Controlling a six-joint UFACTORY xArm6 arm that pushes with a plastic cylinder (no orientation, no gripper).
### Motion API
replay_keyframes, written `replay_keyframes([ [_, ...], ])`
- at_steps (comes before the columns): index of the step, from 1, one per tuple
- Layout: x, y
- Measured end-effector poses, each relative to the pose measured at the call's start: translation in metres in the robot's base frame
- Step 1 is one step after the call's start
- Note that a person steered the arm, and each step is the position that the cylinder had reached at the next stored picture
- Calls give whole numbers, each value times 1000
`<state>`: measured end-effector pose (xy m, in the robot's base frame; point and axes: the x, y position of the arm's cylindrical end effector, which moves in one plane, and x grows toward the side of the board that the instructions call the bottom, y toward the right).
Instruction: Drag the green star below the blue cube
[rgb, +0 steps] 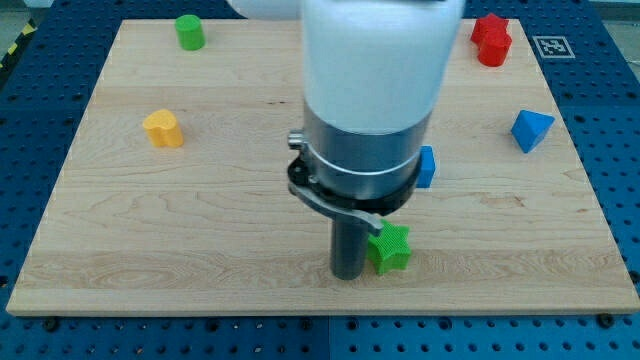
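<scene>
Seven blocks lie on my pale, grained wooden board (120, 250): one green star (389, 248), one blue cube (426, 167) partly hidden behind the arm, one blue wedge-like block (531, 130), two red blocks (491, 40), one yellow block (163, 129) and one green cylinder (190, 32). I carry no claw, only a dark rod; my tip (349, 274) touches the star's left side. The star sits directly beneath the cube, toward the view's bottom.

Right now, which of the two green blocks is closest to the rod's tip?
The green star block is closest: it sits right beside my tip, on the view's right. The green cylinder block stands far off at the view's top left.
</scene>
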<state>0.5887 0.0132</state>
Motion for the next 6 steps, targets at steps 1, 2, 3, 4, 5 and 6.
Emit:
replay_keyframes([
  [1, -9, -6],
  [2, -9, -4],
  [3, -11, 16],
  [4, -13, 45],
  [5, -16, 75],
  [6, -36, 81],
])
